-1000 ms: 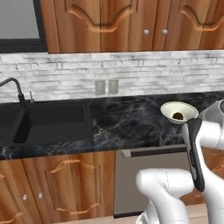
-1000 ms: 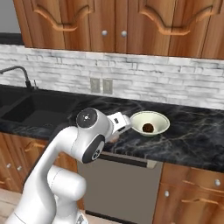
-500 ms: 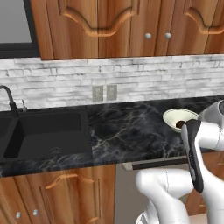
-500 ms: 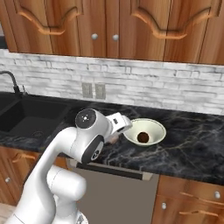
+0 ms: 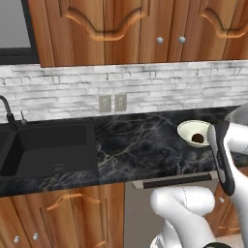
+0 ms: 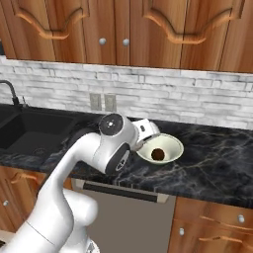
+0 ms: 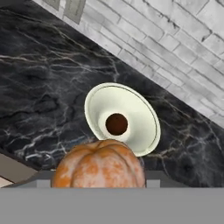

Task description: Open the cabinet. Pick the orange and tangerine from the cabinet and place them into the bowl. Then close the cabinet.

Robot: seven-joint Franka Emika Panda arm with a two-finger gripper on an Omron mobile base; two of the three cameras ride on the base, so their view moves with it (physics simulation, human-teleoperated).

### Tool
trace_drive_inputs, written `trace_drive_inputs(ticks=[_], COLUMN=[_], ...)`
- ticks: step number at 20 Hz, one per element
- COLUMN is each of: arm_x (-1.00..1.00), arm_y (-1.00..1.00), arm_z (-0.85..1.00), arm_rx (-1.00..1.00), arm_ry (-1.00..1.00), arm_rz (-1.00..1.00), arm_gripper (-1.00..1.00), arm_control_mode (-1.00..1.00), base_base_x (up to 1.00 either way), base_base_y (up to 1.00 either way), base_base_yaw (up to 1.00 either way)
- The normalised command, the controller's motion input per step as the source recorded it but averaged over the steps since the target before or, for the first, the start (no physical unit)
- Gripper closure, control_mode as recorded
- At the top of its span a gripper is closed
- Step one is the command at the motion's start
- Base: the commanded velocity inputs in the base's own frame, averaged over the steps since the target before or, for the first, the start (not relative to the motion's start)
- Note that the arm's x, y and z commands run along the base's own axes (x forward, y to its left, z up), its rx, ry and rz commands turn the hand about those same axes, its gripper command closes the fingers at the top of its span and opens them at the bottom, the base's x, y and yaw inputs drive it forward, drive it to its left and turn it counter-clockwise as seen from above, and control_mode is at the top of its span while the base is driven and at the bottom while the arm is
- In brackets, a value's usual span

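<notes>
One ribbed orange fruit (image 7: 99,164) sits gripped in the gripper (image 7: 99,181), above the countertop's (image 6: 217,168) front edge, near the bowl (image 7: 139,127)

Cream bowl (image 7: 139,109) (black-marbled counter (image 7: 39,92))

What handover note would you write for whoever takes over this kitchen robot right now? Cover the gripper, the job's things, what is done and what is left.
Gripper: closed on a ridged orange fruit; I cannot tell whether it is the orange or the tangerine.
Things: the pale cream shallow bowl sits on the black marble counter, just ahead of the hand. It has a dark round fruit at its centre.
The reddish-brown wall cabinet doors in view are shut.
Done: both fruits are out of the cabinet, one already in the bowl.
Left: drop it into the bowl, probably fetch the second fruit, then confirm the cabinet is closed.
</notes>
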Motion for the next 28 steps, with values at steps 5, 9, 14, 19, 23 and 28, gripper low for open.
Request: trace_drive_inputs(ticks=[5,9,14,19,23,28], arm_x=[0.79,0.73,-0.01,0.03,0.26,0.36], arm_y=[-0.04,0.13,0.00,-0.01,-0.07,-0.34], arm_z=[0.33,0.01,-0.11,-0.62,-0.33,-0.07], arm_rx=[0.04,-0.04,0.00,-0.03,-0.01,0.02], arm_ry=[0.21,0.21,0.03,0.11,0.08,0.01], arm_rz=[-0.03,-0.02,0.00,0.00,0.01,0.04], arm_gripper=[1.00,1.00,1.00,1.00,1.00,1.00], arm_control_mode=[-1.00,-1.00,-1.00,-1.00,-1.00,-1.00], base_base_x=[0.00,0.00,0.00,0.00,0.00,0.00], base_base_y=[0.00,0.00,0.00,0.00,0.00,0.00], base_base_yaw=[0.00,0.00,0.00,0.00,0.00,0.00])
